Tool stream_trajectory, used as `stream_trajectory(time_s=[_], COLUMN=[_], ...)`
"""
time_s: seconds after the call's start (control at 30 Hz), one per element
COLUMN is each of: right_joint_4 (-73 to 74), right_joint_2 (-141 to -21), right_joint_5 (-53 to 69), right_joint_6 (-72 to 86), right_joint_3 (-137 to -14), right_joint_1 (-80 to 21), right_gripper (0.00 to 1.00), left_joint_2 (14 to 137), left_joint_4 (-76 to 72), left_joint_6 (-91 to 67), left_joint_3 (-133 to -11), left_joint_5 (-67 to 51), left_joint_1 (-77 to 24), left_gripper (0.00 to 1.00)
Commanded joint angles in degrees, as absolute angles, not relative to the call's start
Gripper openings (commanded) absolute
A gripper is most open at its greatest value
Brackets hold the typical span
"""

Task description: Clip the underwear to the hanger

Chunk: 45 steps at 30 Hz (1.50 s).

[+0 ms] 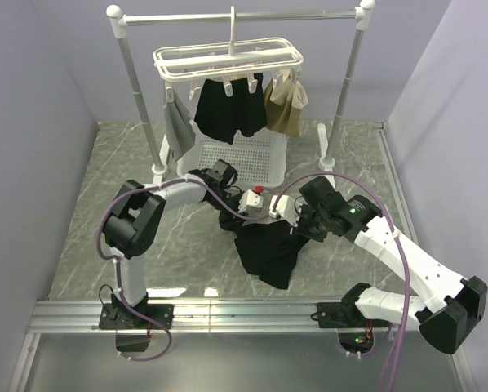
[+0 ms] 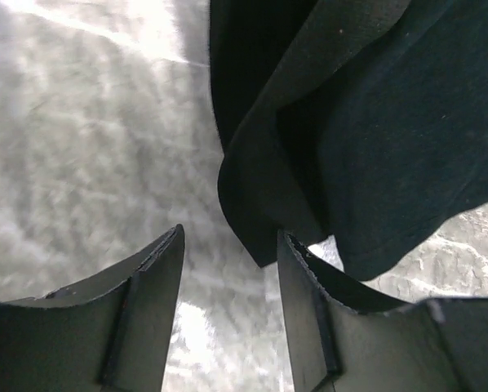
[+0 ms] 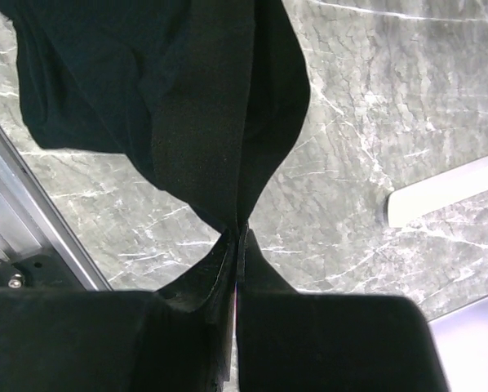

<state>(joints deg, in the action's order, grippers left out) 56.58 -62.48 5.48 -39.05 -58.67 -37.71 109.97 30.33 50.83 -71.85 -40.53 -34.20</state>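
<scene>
Right hand (image 3: 240,233) pinches underwear (image 3: 203,122), whose edge hangs beside left hand (image 2: 230,237).

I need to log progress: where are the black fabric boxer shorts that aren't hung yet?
In the top view the black fabric boxer shorts are mid-table, in front of the white perforated basket, pinched by the right gripper, the left gripper alongside.

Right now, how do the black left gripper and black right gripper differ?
The left gripper has its jaws apart; the right gripper has them shut. The left gripper holds nothing, with the edge of the black soft-fabric underwear just ahead; the right gripper pinches a fold of it. Both are at that same garment.
</scene>
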Motion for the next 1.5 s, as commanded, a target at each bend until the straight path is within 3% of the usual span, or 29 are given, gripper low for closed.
stream_trajectory(time_s=[0.0, 0.03, 0.07, 0.17, 0.33, 0.43, 0.6, 0.67, 0.73, 1.03, 1.47], right_joint_4=[55.72, 55.64, 55.55, 55.63, 55.37, 54.76, 54.58, 54.93, 55.02, 54.76, 54.84], right_joint_2=[-60.56, -60.47, -60.29, -59.42, -56.87, -55.81, -56.6, -56.95, -57.39, -57.92, -57.48], right_joint_5=[3.87, 3.69, 3.52, 2.82, 0.8, 0.18, 0.09, 0.26, 0.7, 0.62, 1.05], right_joint_6=[-40.25, -40.17, -40.17, -40.43, -41.31, -41.66, -41.57, -41.49, -41.48, -41.66, -41.66], right_joint_3=[-58.54, -58.45, -58.36, -58.18, -57.49, -57.48, -59.5, -60.2, -60.29, -59.41, -58.89], right_joint_1=[-37.53, -37.44, -37.44, -37.18, -36.04, -35.86, -35.68, -35.77, -35.77, -35.77, -35.77], right_gripper=[0.0, 0.0, 0.0, 0.0, 0.0, 0.0, 0.0, 0.0, 0.0, 0.0, 0.0], left_joint_2=[111.18, 111.62, 111.71, 110.75, 102.5, 96.52, 91.15, 90.97, 91.58, 103.26, 112.41], left_joint_4=[33.22, 35.05, 36.03, 39.36, 43.42, 44.38, 48.86, 47.73, 44.67, 34.9, 29.27], left_joint_6=[54.57, 55.02, 55.54, 56.07, 52.57, 51.06, 53.52, 52.22, 50.72, 40.7, 37.62], left_joint_3=[-74.79, -75.14, -75.23, -75.67, -75.15, -75.23, -74.8, -73.48, -71.64, -74.96, -75.68], left_joint_5=[-41.57, -42.01, -41.92, -41.75, -44.03, -43.86, -41.58, -40.96, -40.78, -40.34, -38.06], left_joint_1=[-36.21, -36.56, -37.35, -37.88, -33.24, -30.33, -27.69, -27.77, -28.56, -36.64, -42.45], left_gripper=[0.53, 0.5, 0.39, 0.2, 0.04, 0.0, 0.0, 0.11, 0.34, 0.51, 0.51])
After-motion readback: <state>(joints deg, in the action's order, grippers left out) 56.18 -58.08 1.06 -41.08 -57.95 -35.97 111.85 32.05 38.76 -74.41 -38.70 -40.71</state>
